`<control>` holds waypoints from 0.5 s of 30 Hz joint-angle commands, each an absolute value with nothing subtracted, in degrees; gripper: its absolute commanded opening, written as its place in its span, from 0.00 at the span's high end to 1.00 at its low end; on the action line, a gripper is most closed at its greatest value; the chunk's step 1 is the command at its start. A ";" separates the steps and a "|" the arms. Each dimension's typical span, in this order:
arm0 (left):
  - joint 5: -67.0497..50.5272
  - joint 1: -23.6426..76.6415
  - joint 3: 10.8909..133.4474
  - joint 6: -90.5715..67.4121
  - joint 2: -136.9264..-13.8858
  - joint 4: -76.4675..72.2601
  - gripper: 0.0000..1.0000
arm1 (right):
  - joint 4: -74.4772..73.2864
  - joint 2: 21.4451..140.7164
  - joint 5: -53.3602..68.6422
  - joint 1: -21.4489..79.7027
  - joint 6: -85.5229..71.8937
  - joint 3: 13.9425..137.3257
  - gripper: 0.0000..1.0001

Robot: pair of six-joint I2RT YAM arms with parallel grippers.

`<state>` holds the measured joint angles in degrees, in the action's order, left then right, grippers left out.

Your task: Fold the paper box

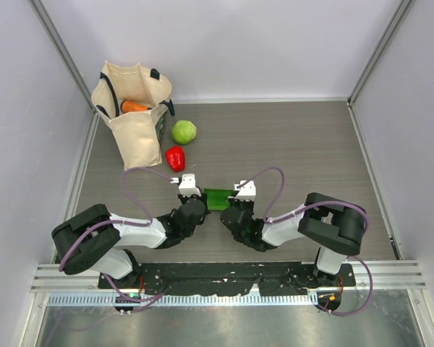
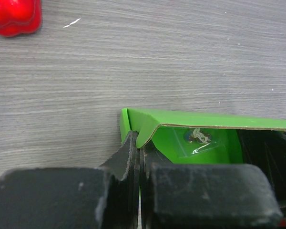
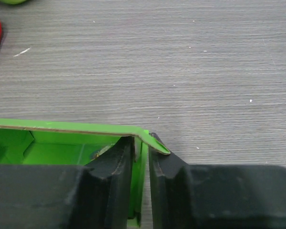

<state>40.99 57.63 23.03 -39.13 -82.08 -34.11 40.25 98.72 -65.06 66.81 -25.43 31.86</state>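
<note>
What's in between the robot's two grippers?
The green box. The top view shows it reaching from the left gripper to the right gripper, with one end wall between each one's fingers.

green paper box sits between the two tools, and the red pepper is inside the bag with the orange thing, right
Not quite. The red pepper is not inside the bag: it lies on the table just beside it, as the top view shows. The rest holds: the paper box sits between the left tool and the right tool.
</note>
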 commanded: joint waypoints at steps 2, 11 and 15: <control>43.59 58.97 19.95 -39.99 -82.18 -30.15 1.00 | 28.60 90.80 -65.75 68.20 -32.52 32.08 0.70; 45.61 60.47 20.13 -39.20 -81.30 -29.62 1.00 | -9.03 70.68 -59.34 70.22 -42.54 32.97 0.43; 46.23 61.00 20.04 -39.46 -81.30 -29.27 1.00 | -15.02 60.05 -50.91 70.22 -43.85 31.46 0.26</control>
